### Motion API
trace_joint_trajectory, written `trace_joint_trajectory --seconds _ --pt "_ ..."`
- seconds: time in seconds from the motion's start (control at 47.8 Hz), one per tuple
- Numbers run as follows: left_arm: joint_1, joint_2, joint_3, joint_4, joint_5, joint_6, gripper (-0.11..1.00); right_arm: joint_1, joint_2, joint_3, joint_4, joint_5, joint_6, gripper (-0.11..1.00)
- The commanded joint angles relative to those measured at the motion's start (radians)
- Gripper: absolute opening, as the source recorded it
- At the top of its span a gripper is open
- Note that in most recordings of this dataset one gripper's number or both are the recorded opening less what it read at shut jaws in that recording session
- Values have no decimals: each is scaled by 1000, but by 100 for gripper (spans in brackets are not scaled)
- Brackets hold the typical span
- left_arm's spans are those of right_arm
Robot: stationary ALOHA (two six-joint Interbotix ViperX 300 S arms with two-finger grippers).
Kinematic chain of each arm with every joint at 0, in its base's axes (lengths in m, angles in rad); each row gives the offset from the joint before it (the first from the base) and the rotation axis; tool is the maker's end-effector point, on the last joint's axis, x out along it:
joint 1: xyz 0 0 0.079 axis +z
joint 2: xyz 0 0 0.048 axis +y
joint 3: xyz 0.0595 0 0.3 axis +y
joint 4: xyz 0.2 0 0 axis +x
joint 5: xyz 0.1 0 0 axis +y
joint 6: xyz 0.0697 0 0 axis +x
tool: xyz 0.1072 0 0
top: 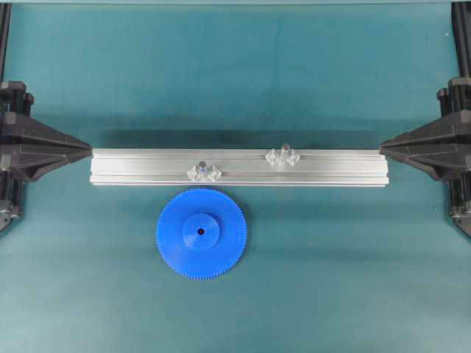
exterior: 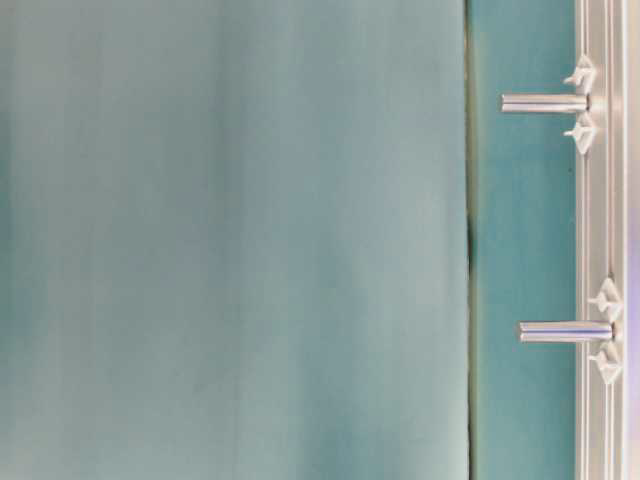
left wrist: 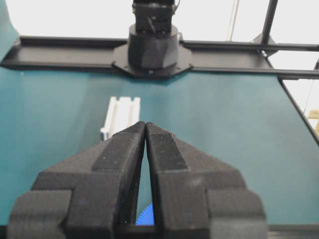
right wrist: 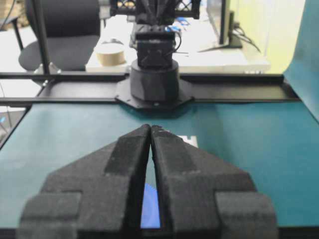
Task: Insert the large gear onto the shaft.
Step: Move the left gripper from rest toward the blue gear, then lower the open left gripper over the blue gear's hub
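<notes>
Teal matting covers the whole desk (top: 309,294), and across the middle of the overhead view lies a long silver aluminium rail (top: 239,168). Just below it, left of centre, the large gear (top: 201,233), a big flat blue plastic disc with fine teeth and a raised round hub, lies flat on the mat, apart from the rail. The shaft (top: 285,149), a slim silvery metal pin on a small clear plastic mount, stands on the rail right of centre; a second pin of about the same length on clear diamond pieces (top: 202,168) stands to its left. The left gripper (left wrist: 145,130) and the right gripper (right wrist: 150,132) rest at the left and right edges, jaws pressed together and holding nothing. I judge the gear stiff, light and rather slippery; lying flat, its rim gives little to pinch, so the raised hub looks the better place to hold. The overhead view shows gear and both pins together. The table-level view, turned sideways, shows the pins' profiles but no gear. Each wrist view shows the closed jaws and only a blue sliver of teeth between them.
</notes>
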Motion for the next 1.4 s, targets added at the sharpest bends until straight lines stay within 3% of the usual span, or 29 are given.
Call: trace_joint_trajectory --seconds 0.0,0.084,0.126,0.251,0.565,0.941,1.13,1.381 --pt "-17 14 -54 11 40 -25 11 8 14 -9 3 -3 -3 16" --pt "-37 26 -94 12 123 -28 2 8 9 -9 18 43 8 22" --pt "-38 32 -114 17 164 -28 -1 9 6 -12 20 78 15 17" --pt "-40 60 -163 17 236 -25 -1 11 -18 -23 20 158 26 8" --pt "-95 308 -258 17 281 -26 -1 2 -124 31 23 334 38 8" --pt "-97 508 -336 15 281 -40 -1 -21 -225 150 20 399 144 10" --pt "-103 595 -408 17 345 -44 -1 -28 -225 152 14 476 146 10" --pt "-115 709 -483 15 468 -46 -1 -55 -241 179 9 476 146 10"
